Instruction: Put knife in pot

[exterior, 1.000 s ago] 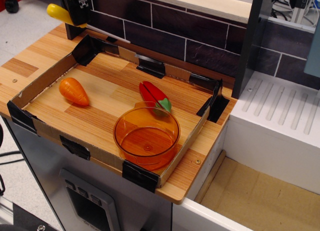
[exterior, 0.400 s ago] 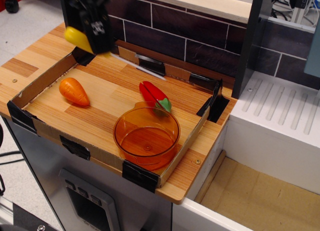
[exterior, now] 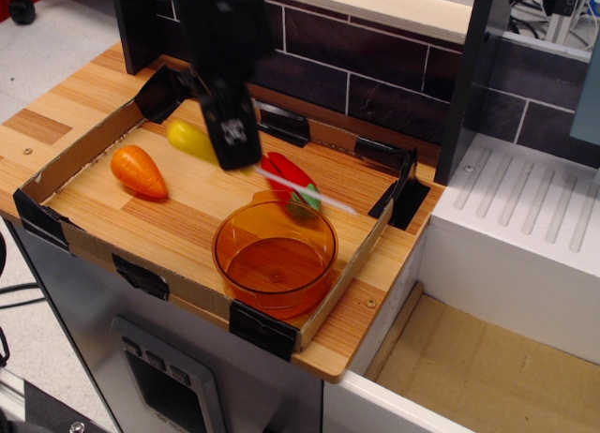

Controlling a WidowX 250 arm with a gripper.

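My black gripper (exterior: 234, 144) is shut on the knife (exterior: 192, 140) and holds it in the air above the middle of the tray. The knife's yellow handle sticks out to the left of the fingers. Its thin white blade (exterior: 309, 194) points right and down, passing over the red-and-green pepper (exterior: 289, 178). The translucent orange pot (exterior: 275, 254) stands upright in the tray's front right corner, below and to the right of the gripper. It looks empty.
An orange toy carrot (exterior: 139, 171) lies at the tray's left. The cardboard tray wall (exterior: 75, 152) with black tape corners rings the wooden board. A dark brick wall stands behind. A white ribbed sink side (exterior: 525, 227) lies to the right.
The gripper has carried the knife from the back left corner, outside the tray, forward and right to above the tray's middle, close to the pot.
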